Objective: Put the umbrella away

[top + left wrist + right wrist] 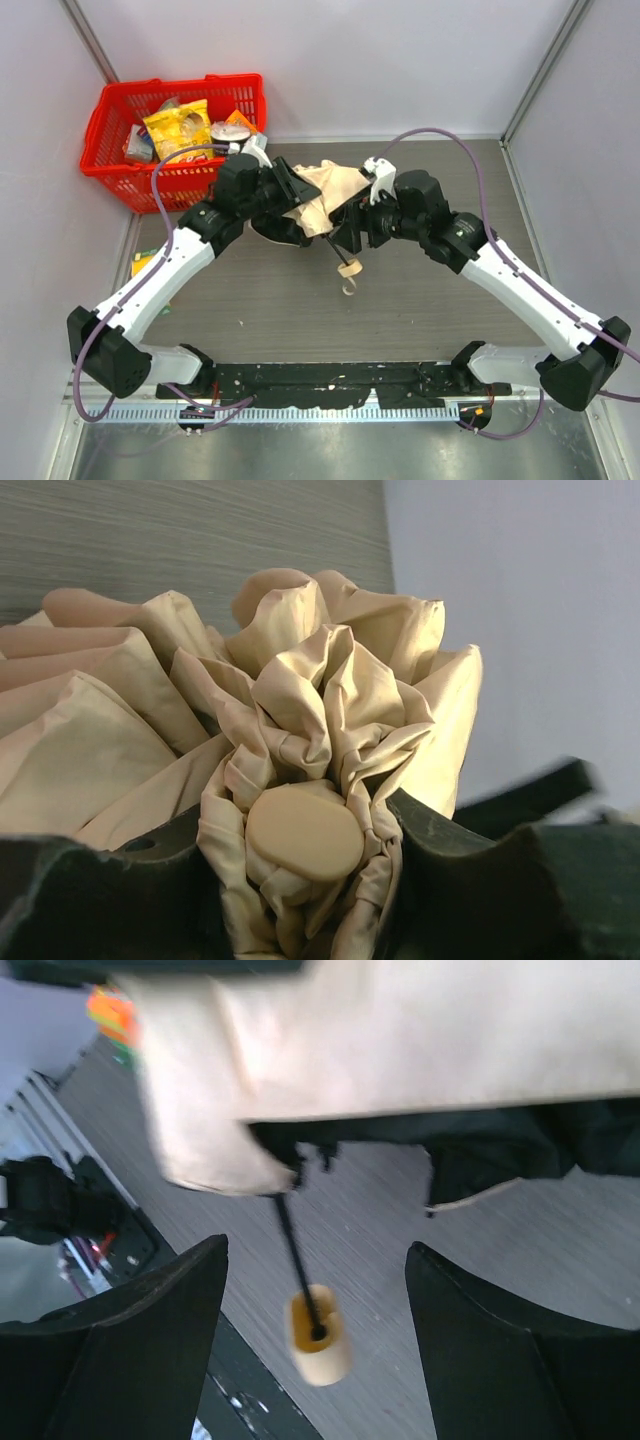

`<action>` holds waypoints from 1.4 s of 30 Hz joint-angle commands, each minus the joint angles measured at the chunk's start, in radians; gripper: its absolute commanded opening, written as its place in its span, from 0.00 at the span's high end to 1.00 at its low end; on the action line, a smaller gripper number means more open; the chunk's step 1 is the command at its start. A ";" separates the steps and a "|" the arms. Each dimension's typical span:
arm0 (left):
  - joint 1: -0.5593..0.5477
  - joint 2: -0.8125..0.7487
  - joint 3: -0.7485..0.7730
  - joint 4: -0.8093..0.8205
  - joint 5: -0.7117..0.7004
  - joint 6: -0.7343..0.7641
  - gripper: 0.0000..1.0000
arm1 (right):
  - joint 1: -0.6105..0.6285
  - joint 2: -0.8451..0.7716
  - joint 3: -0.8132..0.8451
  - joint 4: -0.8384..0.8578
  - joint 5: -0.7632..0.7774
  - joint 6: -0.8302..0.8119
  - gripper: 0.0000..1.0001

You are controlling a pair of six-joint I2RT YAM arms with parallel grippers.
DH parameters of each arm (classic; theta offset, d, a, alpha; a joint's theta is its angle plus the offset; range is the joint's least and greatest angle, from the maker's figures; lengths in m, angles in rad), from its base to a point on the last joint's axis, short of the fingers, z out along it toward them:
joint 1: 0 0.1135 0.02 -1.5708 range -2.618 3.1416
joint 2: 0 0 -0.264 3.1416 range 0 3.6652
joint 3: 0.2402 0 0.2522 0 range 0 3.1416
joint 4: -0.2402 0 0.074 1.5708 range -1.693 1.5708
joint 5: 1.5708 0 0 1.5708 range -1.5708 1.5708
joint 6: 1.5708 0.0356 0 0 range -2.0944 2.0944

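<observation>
The umbrella (325,190) is held up off the grey worktop (420,300), toward its far side and just to the right of a red basket (110,130) that holds a yellow snack packet (180,128) among other packs. Its pale beige canopy is collapsed into loose, crumpled folds. The left gripper (305,880) is clenched on the top end of the umbrella: in the left wrist view the dark fingers (100,900) press in from both sides on bunched fabric around a round tan cap (303,837). From the canopy a thin black shaft (292,1240) slants down to the small cream handle (318,1345), which hangs free of the worktop with its loop cord (348,289) dangling beneath. The right gripper (315,1260) is released, its two fingers spread wide; in its own view the shaft and handle show through the gap between them, touched by neither finger, and the canopy's edge lies just beyond the fingertips.
</observation>
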 commanded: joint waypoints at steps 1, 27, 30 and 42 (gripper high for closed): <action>0.001 -0.006 0.050 -0.139 -0.122 0.046 1.00 | 0.097 0.014 0.253 -0.043 0.105 0.065 0.23; 0.003 -0.061 -0.020 -0.154 -0.181 -0.231 1.00 | 0.241 0.273 0.043 0.565 0.442 -0.167 0.23; 0.001 -0.057 -0.006 -0.163 -0.179 -0.236 1.00 | 0.275 0.315 0.065 0.523 0.499 -0.212 0.23; 0.003 -0.063 0.014 -0.176 -0.152 -0.156 1.00 | 0.266 0.304 -0.017 0.395 0.381 -0.234 0.22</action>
